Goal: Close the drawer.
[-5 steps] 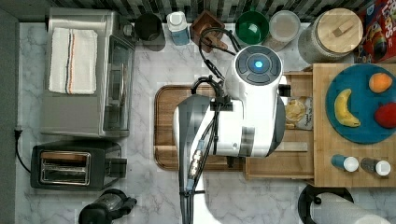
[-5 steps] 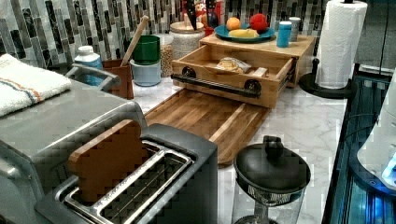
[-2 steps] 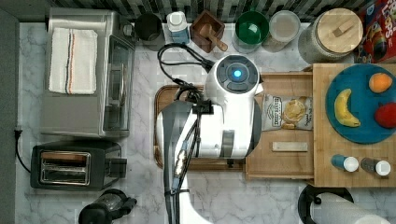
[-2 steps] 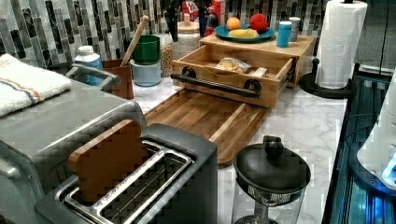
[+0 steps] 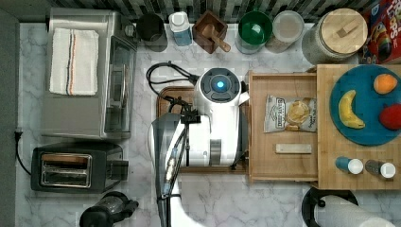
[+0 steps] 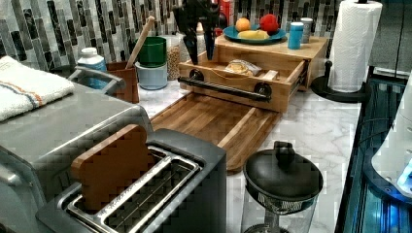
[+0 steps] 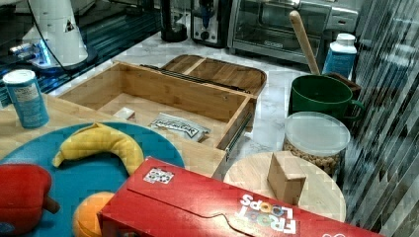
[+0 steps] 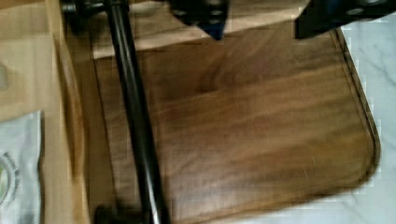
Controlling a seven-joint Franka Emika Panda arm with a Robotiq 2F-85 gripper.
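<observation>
The fingers (image 6: 200, 48) hang spread apart and hold nothing, poised well above the brown tray in front of the drawer (image 5: 283, 165); in the wrist view they hover to the right of the black handle bar (image 8: 135, 126) without touching it. The job looks barely begun: the drawer stands pulled far out from under the wooden top (image 5: 326, 137), its front reaching over the edge of the brown tray (image 6: 214, 121) on the counter (image 5: 142, 189). By my judgement the whole push back in is left to do.

Inside the drawer lie a snack bag (image 5: 290, 113) and, nearer the counter's front edge, a small pale wooden block (image 5: 293, 148). On the wooden top beside the drawer, a blue plate (image 5: 364, 137) carries a banana (image 5: 349, 109) and two other fruits.
</observation>
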